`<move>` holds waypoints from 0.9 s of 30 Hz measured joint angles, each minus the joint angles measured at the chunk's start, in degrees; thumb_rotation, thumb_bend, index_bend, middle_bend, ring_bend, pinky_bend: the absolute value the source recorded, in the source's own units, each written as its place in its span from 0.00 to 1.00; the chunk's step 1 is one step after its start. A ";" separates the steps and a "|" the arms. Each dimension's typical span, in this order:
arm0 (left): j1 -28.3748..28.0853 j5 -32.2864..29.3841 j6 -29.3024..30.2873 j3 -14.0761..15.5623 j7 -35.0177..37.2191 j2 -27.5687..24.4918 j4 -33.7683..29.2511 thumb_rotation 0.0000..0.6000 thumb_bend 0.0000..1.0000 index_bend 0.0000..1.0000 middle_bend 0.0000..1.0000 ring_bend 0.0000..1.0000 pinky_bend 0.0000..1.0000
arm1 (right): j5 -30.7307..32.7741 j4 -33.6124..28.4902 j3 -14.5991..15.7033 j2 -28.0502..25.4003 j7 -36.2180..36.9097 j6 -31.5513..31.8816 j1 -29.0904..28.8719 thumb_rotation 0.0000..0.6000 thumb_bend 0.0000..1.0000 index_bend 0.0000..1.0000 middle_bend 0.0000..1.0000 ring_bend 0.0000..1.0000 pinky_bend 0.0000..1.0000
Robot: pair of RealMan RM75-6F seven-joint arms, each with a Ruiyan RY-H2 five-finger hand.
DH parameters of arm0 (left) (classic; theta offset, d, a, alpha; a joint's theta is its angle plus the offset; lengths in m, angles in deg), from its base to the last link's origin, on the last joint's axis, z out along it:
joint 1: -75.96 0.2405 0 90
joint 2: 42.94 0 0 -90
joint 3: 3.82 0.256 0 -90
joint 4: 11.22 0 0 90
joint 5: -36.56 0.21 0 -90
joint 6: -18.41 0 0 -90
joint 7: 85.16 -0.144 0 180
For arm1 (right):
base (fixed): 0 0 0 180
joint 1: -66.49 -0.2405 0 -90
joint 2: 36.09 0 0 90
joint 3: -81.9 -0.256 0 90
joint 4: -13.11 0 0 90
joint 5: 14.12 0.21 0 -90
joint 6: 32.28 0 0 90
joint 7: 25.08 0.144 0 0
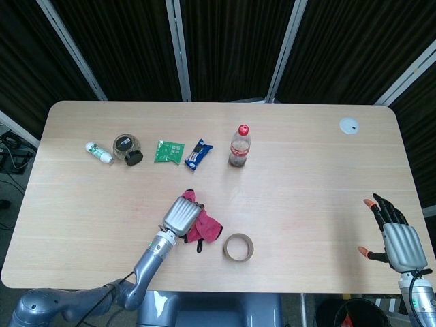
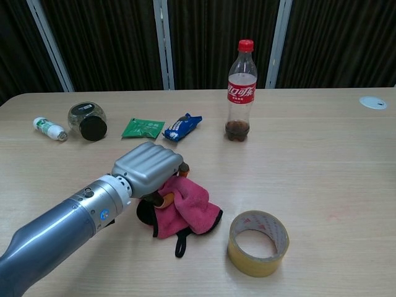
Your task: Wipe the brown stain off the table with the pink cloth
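The pink cloth (image 1: 208, 229) (image 2: 192, 209) lies crumpled on the table's near left part. My left hand (image 1: 181, 214) (image 2: 148, 167) rests on its left side with fingers curled into the folds, gripping it; a black strap loop pokes out under the cloth's near edge. A faint reddish-brown smudge (image 2: 338, 214) shows on the wood to the right of the cloth, past the tape roll; the head view does not show it clearly. My right hand (image 1: 398, 237) hovers at the table's right near edge, fingers spread and holding nothing; the chest view does not show it.
A roll of tan tape (image 1: 238, 247) (image 2: 258, 242) lies just right of the cloth. Along the back stand a cola bottle (image 1: 240, 146) (image 2: 240, 93), a blue packet (image 1: 198, 154), a green packet (image 1: 169, 151), a tipped jar (image 1: 127, 148) and a small white bottle (image 1: 99, 152).
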 measured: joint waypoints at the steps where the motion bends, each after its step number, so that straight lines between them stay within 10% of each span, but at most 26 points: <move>1: -0.30 0.14 -0.17 -0.09 0.32 0.14 1.30 1.00 0.66 0.83 0.62 0.53 0.58 | 0.22 0.03 -0.08 -0.05 0.13 -0.09 -0.01 1.00 0.00 0.10 0.00 0.00 0.14; 13: -0.12 1.44 1.88 -0.77 4.59 -4.73 7.77 1.00 0.66 0.83 0.63 0.53 0.58 | -0.17 -0.20 -0.02 -0.38 -0.47 0.66 0.36 1.00 0.00 0.10 0.00 0.00 0.14; 27: 8.26 0.02 9.50 -1.06 10.01 -24.41 -6.91 1.00 0.66 0.82 0.62 0.52 0.57 | 0.06 -0.16 -0.17 -0.10 -1.88 0.70 0.35 1.00 0.00 0.10 0.00 0.00 0.14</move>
